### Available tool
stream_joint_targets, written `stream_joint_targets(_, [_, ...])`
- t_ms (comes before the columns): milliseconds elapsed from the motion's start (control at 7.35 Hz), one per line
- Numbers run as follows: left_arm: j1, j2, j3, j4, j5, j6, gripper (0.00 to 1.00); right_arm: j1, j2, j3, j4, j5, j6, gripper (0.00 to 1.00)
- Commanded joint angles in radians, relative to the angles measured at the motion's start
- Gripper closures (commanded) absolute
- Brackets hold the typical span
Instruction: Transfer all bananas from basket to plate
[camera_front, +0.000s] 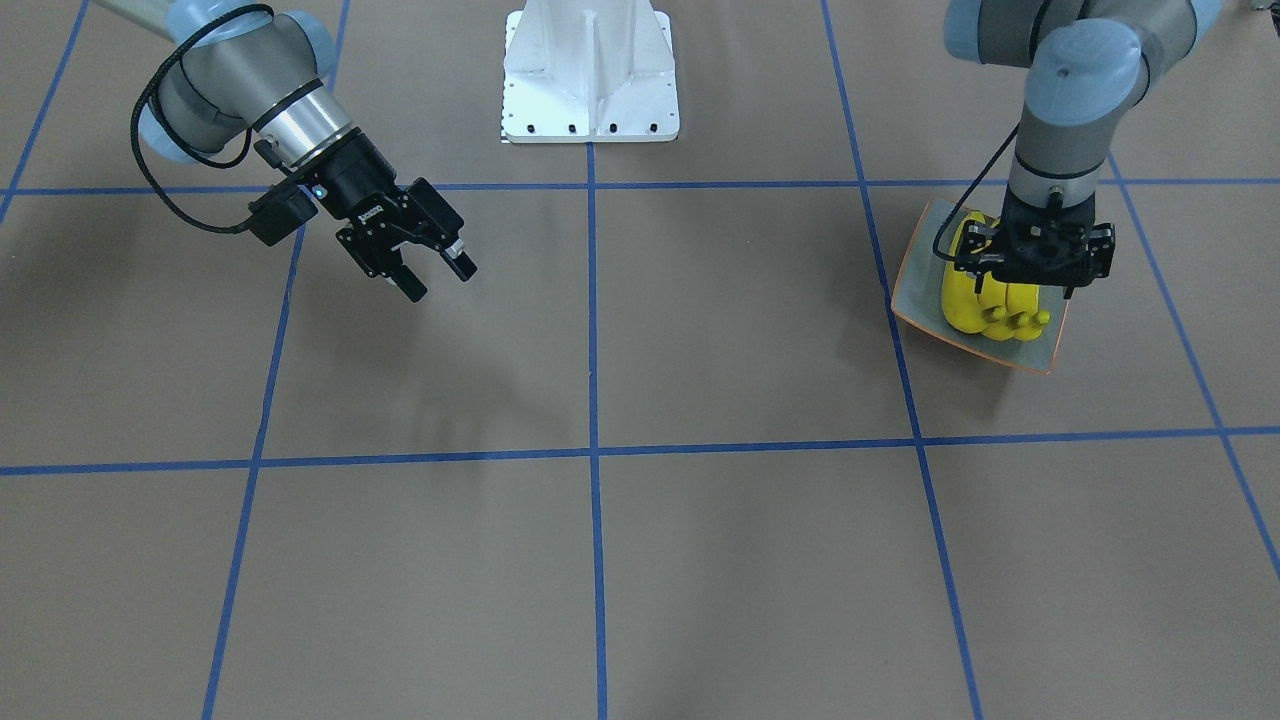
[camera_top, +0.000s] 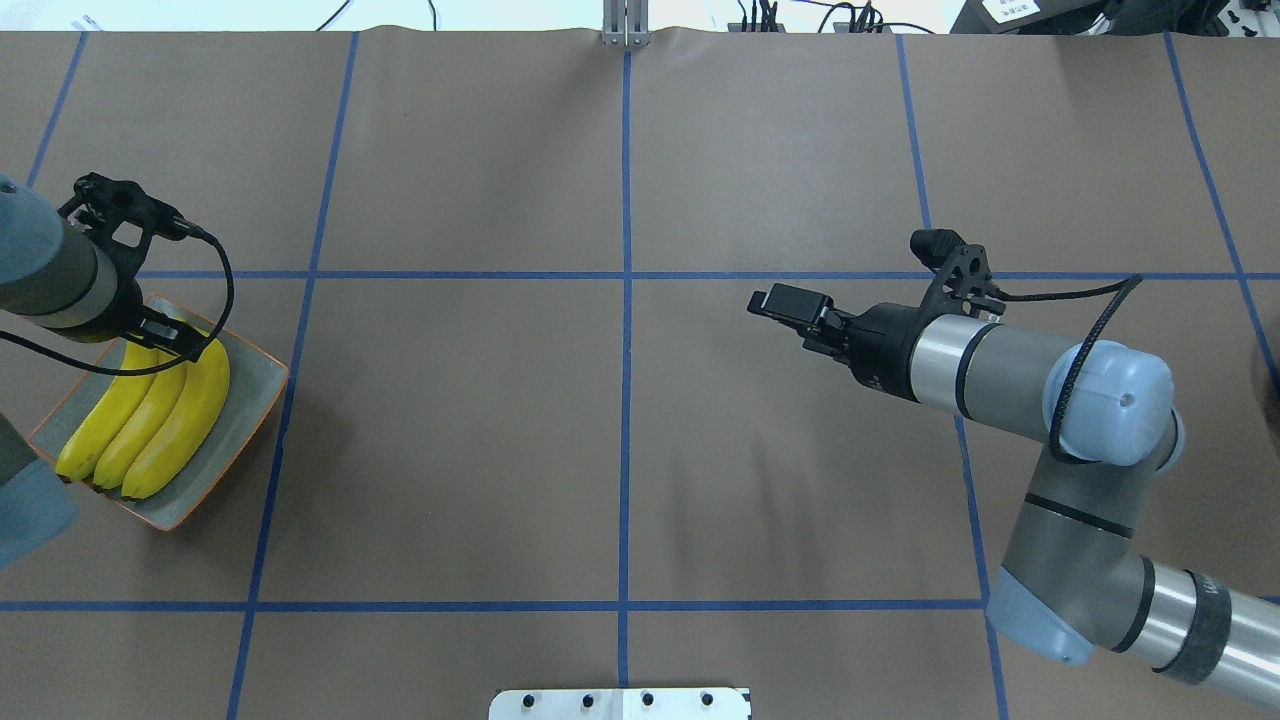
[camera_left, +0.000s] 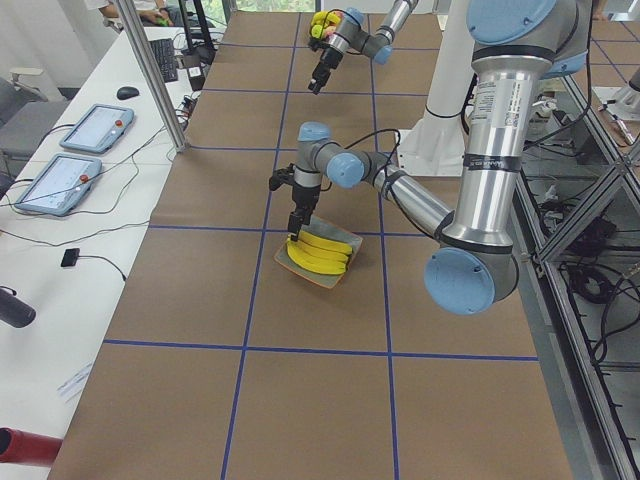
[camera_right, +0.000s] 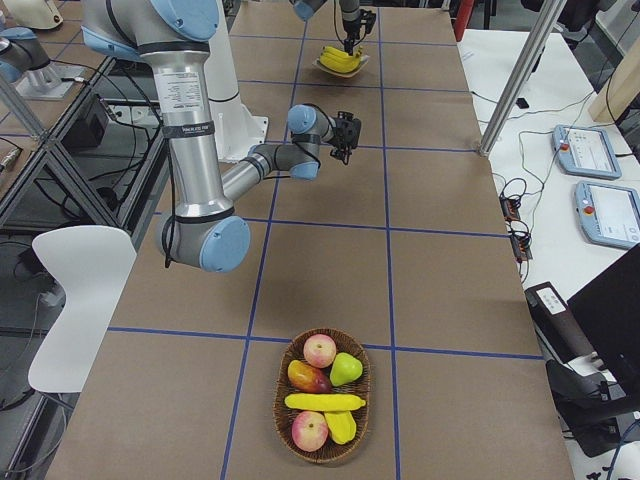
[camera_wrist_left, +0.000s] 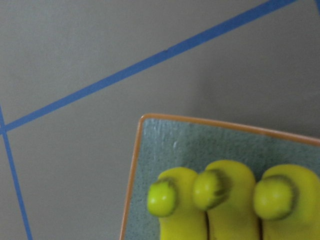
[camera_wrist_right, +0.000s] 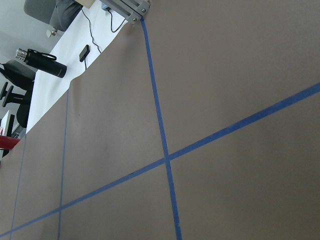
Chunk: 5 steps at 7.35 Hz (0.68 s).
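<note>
Holding the left gripper (camera_front: 1032, 270) low over the plate (camera_top: 255, 385), right above three bananas (camera_top: 150, 420) lying side by side on it; jaws open. Hovering the right gripper (camera_front: 437, 275) over bare table (camera_front: 700, 560), fingers (camera_front: 410, 287) spread, gripping nothing. Leaving one banana (camera_right: 325, 402) lying in the basket (camera_right: 279, 400) among other fruit (camera_right: 320, 350), well apart from the plate.

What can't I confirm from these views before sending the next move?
- The left gripper: open, but exact finger position unclear; its own body hides all but the fingertips front-facing, the wrist covers them overhead.
- The bananas on the plate: far ends hidden under the wrist overhead; bodies cut off by the left wrist view's bottom edge.
- The basket: whole in exterior right only, small; the short yellow piece inside cannot be identified.
</note>
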Motion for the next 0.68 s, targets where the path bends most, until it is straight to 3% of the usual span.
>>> stream_joint_targets(0, [-0.008, -0.04, -0.056, -0.003, -0.115, -0.085, 0.0, 0.061, -0.13, 0.031, -0.001, 0.061, -0.033, 0.0])
stream_joint_targets(272, [-0.003, -0.05, -0.053, -0.003, -0.12, -0.119, 0.0, 0.127, -0.229, 0.022, -0.001, 0.079, -0.112, 0.0])
stream_joint_targets(544, [0.0, -0.05, -0.048, -0.004, -0.119, -0.119, 0.0, 0.262, -0.367, 0.013, -0.001, 0.158, -0.309, 0.0])
